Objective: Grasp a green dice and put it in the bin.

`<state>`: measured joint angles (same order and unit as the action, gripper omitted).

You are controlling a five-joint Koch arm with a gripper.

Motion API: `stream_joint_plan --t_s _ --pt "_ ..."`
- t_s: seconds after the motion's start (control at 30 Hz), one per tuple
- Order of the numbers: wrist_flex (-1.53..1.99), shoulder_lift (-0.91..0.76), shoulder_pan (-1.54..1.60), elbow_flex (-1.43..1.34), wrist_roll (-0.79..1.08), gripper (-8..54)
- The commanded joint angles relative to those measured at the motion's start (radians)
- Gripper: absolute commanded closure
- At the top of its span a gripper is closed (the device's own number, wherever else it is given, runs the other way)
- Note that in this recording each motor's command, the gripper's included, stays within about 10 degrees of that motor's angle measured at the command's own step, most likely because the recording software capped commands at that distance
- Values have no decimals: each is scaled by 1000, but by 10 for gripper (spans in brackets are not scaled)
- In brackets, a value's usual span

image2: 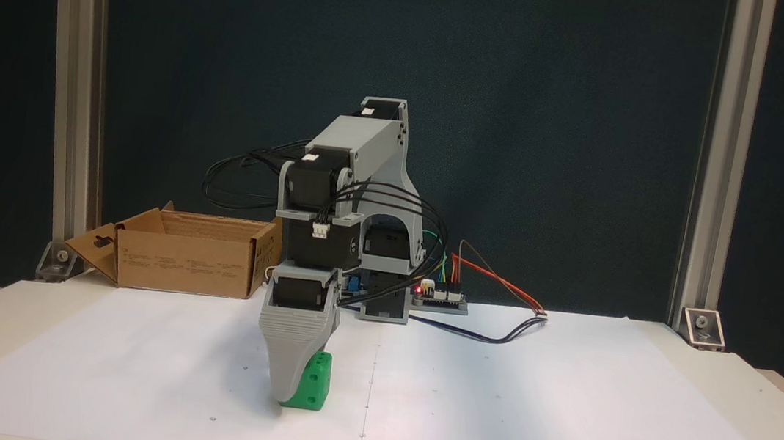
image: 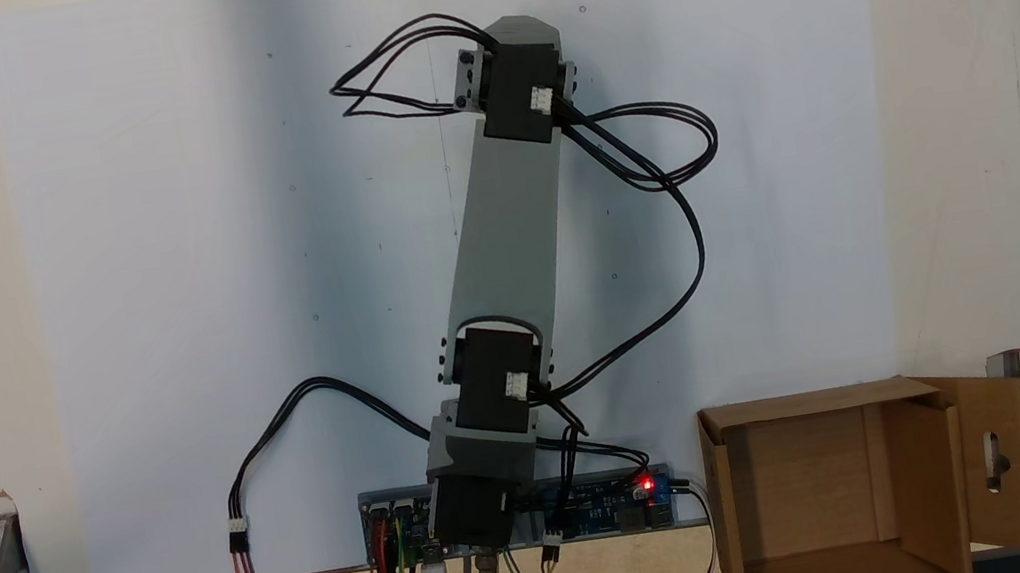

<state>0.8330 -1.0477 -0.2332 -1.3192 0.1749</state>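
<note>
Gripper point(image2: 289, 394) down on white surface point(image2: 561, 416), wide finger covering green dice point(image2: 312, 385); grasp state cannot tell. Bin point(image2: 184, 263) well apart.

In the fixed view from above, the grey plastic arm with black servo blocks point(image: 506, 226) runs from its base at lower centre of the frame up and slightly right to a joint near the top centre, black cables looping off both sides.

In the level fixed view, the arm sits left of centre: its upper link rises, then folds forward and down, with the wrist servos stacked vertically. The grey ribbed gripper point(image2: 289, 393) points straight down at lower centre, its tip at the surface. Its jaws overlap from here, so their spacing cannot be judged.
</note>
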Motion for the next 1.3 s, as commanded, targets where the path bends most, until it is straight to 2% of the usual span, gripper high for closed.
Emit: stream_joint_plan --t_s 0.0,0.53,0.67,0.87,0.9,1.07,1.27 --pt "-2 -6 11 14 29 41" --pt "-8 5 34 14 23 69" --pt "-17 5 35 14 18 93" --pt "-23 6 31 14 0 285" --pt "-23 6 28 14 -2 331" --pt "-15 -12 9 14 -21 337" --pt "91 -248 0 15 -43 337"
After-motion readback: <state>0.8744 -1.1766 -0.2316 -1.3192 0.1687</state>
